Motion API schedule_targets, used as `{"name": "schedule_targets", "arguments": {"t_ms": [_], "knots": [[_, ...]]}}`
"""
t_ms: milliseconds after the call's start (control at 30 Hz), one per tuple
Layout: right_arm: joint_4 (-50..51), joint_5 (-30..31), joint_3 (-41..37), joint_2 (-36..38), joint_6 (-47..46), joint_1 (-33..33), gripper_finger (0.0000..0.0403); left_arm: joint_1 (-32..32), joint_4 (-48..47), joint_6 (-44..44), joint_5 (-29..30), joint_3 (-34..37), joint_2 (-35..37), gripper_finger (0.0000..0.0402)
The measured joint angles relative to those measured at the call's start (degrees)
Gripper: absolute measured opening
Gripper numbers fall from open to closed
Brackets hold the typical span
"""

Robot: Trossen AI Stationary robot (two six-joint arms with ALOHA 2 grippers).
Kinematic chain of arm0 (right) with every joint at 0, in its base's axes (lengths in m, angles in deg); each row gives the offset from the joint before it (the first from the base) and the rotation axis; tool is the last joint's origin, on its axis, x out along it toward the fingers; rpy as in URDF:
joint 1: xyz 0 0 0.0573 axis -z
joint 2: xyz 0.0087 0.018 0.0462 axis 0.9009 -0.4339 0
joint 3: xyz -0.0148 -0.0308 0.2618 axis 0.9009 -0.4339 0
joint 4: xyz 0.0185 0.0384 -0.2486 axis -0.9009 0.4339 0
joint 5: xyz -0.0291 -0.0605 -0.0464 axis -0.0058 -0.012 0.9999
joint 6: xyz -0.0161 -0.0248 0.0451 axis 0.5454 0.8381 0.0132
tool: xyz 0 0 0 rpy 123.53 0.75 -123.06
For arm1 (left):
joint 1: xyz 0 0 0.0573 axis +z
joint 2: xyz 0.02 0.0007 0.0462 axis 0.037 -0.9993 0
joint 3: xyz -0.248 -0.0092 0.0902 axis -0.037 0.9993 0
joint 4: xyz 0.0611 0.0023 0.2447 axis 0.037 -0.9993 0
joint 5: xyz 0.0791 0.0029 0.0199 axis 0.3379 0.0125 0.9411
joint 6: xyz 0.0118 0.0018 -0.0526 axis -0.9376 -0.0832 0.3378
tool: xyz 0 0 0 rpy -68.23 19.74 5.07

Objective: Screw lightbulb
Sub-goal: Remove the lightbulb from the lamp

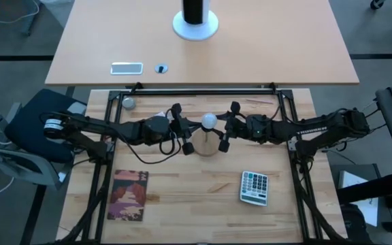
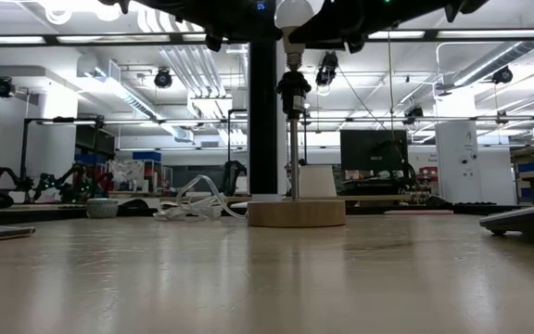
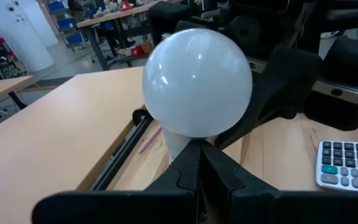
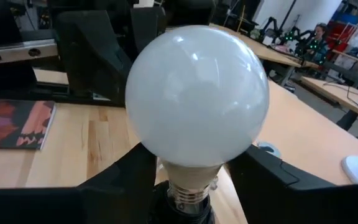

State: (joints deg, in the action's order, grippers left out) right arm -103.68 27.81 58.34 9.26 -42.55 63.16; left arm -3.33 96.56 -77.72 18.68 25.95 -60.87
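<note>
One lightbulb, two grippers meeting at it, centre of the high view.
Left gripper stands shut and right gripper part open at the bulb, atop one round wooden lamp base; one calculator lower right, one book lower left.

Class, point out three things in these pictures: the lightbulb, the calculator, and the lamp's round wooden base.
lightbulb (image 4: pixel 196 93): right wrist view, on the middle of its frosted globe.
calculator (image 1: pixel 254 187): high view, on its keypad.
wooden base (image 2: pixel 296 213): low view, on the front of its side wall.
</note>
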Motion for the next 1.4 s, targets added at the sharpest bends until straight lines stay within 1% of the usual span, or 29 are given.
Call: {"name": "schedule_targets", "arguments": {"t_ms": [100,233,433,667,833,1067,1300,1400], "knots": [[0.0,-0.2,0.3,0.0,0.5,-0.1,0.0177,0.0,0.0,0.0,0.0,0.0,0.0,0.0],[0.1,-2.1,0.3,0.0,1.0,-0.1,0.0176,0.0,-0.2,0.0,-0.1,0.0,0.0,0.0],[-0.1,-3.9,0.4,0.1,1.4,-0.1,0.0189,0.0,0.9,-1.5,-4.6,0.0,0.0,0.0],[-0.1,-5.9,0.4,0.0,1.8,-0.1,0.0188,-0.1,1.9,-1.6,-5.4,0.0,0.0,0.0],[-0.1,-6.0,0.4,0.0,1.8,-0.2,0.0175,-0.1,2.1,-1.6,-6.0,0.0,0.0,0.0],[-0.1,-5.8,0.4,0.1,1.9,-0.3,0.0129,-0.1,2.1,-1.6,-5.9,0.0,0.0,0.0],[-0.1,-5.4,0.4,0.1,1.3,-0.3,0.0128,-0.1,1.9,-1.5,-5.7,0.0,0.0,0.0],[0.7,-3.0,0.4,0.8,1.2,-0.5,0.0126,0.0,1.9,-1.5,-5.2,0.0,0.0,0.0]]}}
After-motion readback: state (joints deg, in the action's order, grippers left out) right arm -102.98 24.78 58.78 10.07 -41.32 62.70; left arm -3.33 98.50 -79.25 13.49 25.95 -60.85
